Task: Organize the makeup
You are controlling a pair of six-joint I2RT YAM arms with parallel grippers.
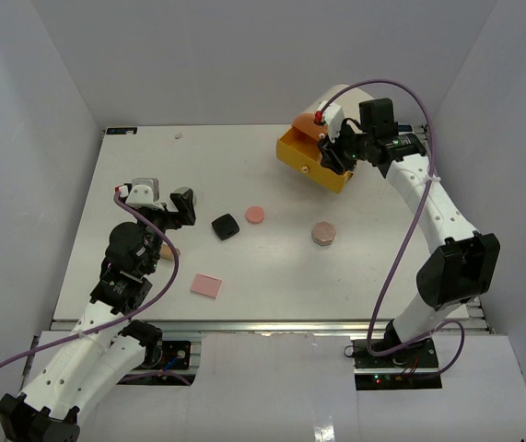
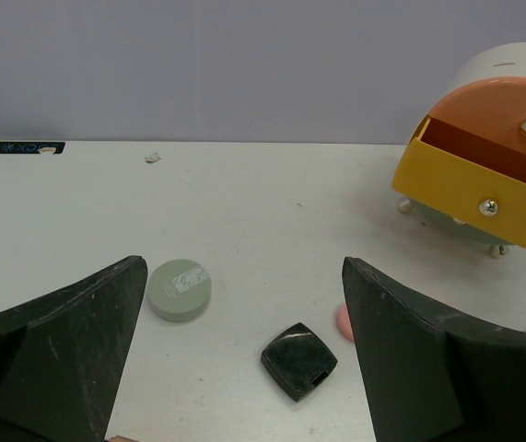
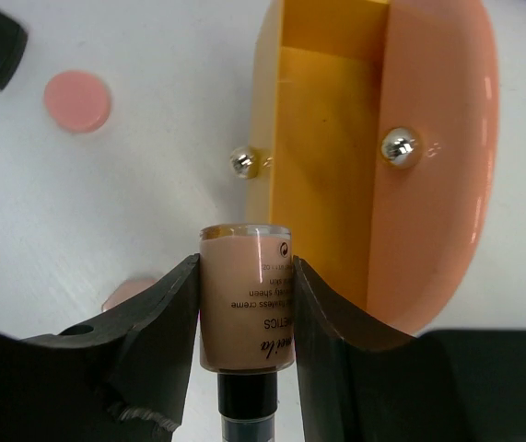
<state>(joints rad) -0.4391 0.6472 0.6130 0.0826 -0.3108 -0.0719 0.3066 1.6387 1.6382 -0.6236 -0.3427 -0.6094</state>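
Nearest the arm bases, low left in the top view: the left claw (image 2: 244, 267) is spread as wide as it goes w/ nothing in it, hanging over the worktop (image 1: 152, 147). The flat pink square (image 1: 205, 285) lies low centre-left, closest to the front edge. In the left wrist view the black compact (image 2: 298, 361) sits low, a bit right of centre btwn the fingers. A grey-green round compact (image 2: 180, 289) is just right of the left-hand finger, and a pink round compact (image 1: 255, 215) peeks out from behind the right-hand one. The rose-beige compact (image 1: 323, 233) lies mid-right in the top view, well apart from both claws. The left arm is nearer most of these loose bits.

Far end, upper right of the top view: the right claw (image 3: 244, 264) is part-closed on a tan foundation bottle (image 3: 244, 304), pinched by its sides. The bottle's long axis runs along the fingers, black cap back toward the wrist, flat base pointing out. The yellow drawer (image 3: 327, 110) stands pulled out of the cream cylinder (image 2: 511, 60), w/ a pink drawer front (image 3: 438, 138) beside it.

Key relation, right wrist view: the bottle's base overlaps the drawer's front wall, just under its knob, and the open cavity lies up and to the right of frame. It prob needs a small shift that way before release, or the bottle could catch the wall & land on the worktop.
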